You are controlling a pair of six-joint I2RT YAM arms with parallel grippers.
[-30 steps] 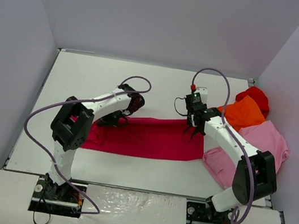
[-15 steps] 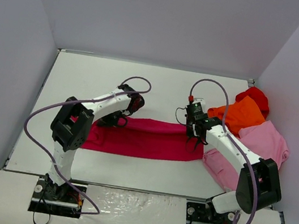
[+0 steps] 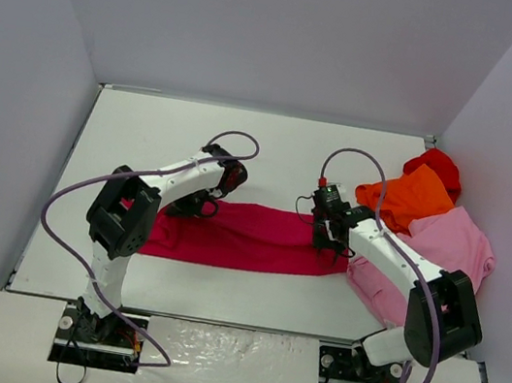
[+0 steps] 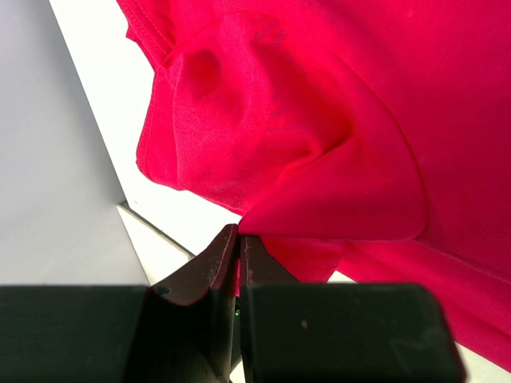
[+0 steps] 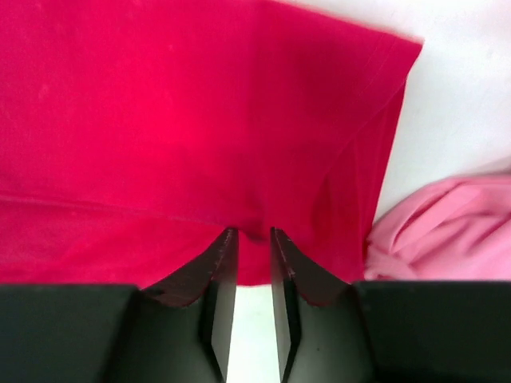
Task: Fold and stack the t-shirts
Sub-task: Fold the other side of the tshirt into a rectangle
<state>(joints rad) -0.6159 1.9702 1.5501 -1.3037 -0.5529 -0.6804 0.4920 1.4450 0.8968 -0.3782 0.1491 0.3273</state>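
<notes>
The crimson t-shirt [image 3: 248, 237] lies as a long folded band across the middle of the table. At its left part my left gripper [image 3: 205, 206] is shut on a pinch of crimson cloth [image 4: 319, 144], and the fabric bunches up above the closed tips [image 4: 238, 233]. My right gripper [image 3: 331, 243] stands low over the shirt's right end with its jaws apart and nothing between them [image 5: 253, 235]; the crimson cloth [image 5: 200, 120] lies flat beneath. The orange [image 3: 412, 196], bright red [image 3: 437, 166] and light pink [image 3: 453, 246] t-shirts lie heaped at the right.
The white table [image 3: 293, 149] is boxed in by grey walls on three sides. The pink shirt [image 5: 447, 231] lies just right of the crimson shirt's end, close to my right fingers. Purple cables loop over both arms.
</notes>
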